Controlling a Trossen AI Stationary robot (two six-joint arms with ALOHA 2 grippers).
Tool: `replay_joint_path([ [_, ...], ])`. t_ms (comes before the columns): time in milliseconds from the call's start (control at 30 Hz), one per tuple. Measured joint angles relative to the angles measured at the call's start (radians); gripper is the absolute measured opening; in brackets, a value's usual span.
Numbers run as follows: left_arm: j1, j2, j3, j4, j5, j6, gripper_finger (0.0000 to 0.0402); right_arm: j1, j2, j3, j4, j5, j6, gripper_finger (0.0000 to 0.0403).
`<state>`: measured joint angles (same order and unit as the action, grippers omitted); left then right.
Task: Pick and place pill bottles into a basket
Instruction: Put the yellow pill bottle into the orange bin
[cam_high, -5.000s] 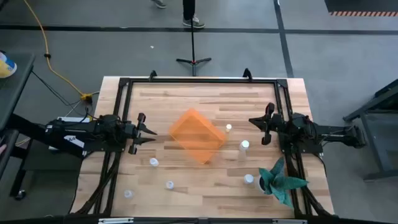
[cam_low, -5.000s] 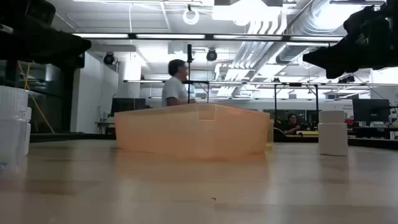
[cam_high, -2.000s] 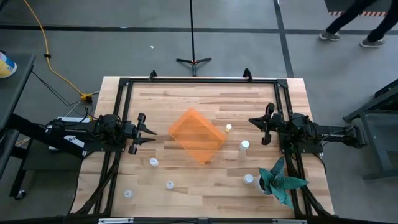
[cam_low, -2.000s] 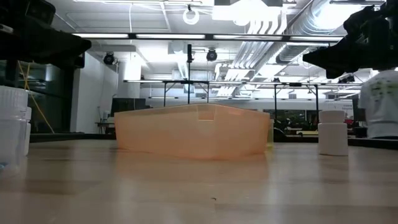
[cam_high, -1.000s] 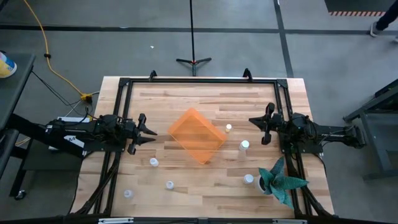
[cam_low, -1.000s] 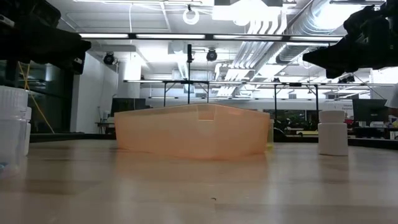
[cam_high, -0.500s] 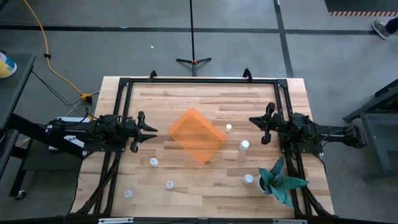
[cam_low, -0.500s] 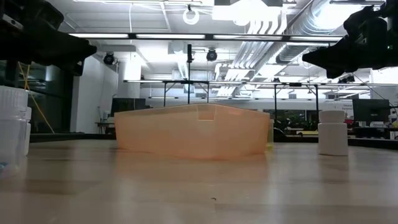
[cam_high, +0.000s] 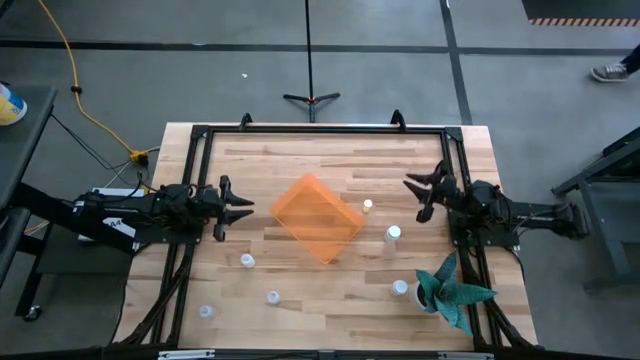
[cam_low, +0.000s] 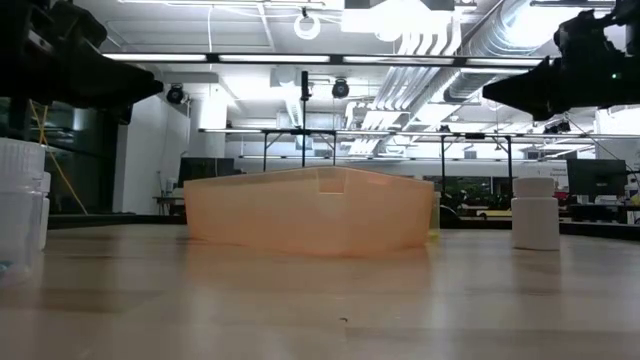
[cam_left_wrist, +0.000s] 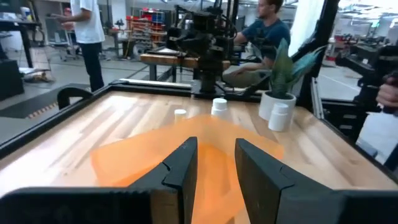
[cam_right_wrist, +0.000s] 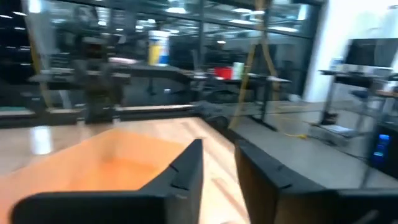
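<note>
The orange basket (cam_high: 317, 218) sits flat on the wooden table, turned cornerwise; it also shows in the low view (cam_low: 310, 210). Several white pill bottles stand on their bases around it: two to its right (cam_high: 368, 206) (cam_high: 393, 234), one by the plant (cam_high: 400, 288), and three toward the near left (cam_high: 246, 261) (cam_high: 272, 297) (cam_high: 206, 312). My left gripper (cam_high: 246, 207) hovers open and empty left of the basket, pointing at it (cam_left_wrist: 214, 149). My right gripper (cam_high: 413, 198) hovers open and empty right of the basket, beyond the two bottles (cam_right_wrist: 217, 149).
A teal-green leafy plant in a white pot (cam_high: 452, 290) stands at the near right corner. A black frame (cam_high: 320, 130) runs along the table's edges. People show in the room beyond the table (cam_left_wrist: 267, 25). Bare wood lies along the far side.
My left gripper has moved a little toward the table's far edge, staying open. My right gripper has swung slightly toward the table's far edge, opening. The basket and bottles have stayed where they were.
</note>
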<state>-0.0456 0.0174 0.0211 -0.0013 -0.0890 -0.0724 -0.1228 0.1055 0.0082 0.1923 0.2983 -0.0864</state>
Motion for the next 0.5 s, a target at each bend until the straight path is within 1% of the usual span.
replay_joint_path([
  [67, 0.000, 0.000, 0.000, 0.000, 0.000, -0.012, 0.0143, -0.018, 0.000, 0.000, 0.009, -0.001, 0.009, 0.0122],
  [167, 0.000, 0.000, 0.000, 0.000, 0.000, -0.012, 0.0143, -0.045, 0.001, 0.000, 0.032, -0.034, 0.046, 0.0158],
  [300, 0.000, 0.000, 0.000, 0.000, 0.000, -0.012, 0.0143, -0.068, 0.024, 0.000, 0.099, -0.122, 0.060, 0.0200],
  [367, 0.000, 0.000, 0.000, 0.000, 0.000, -0.012, 0.0143, -0.069, 0.049, 0.001, 0.145, -0.145, 0.050, 0.0215],
  [500, 0.000, 0.000, 0.000, 0.001, 0.000, -0.019, 0.0143, -0.069, 0.139, 0.051, 0.149, -0.143, 0.025, 0.0230],
])
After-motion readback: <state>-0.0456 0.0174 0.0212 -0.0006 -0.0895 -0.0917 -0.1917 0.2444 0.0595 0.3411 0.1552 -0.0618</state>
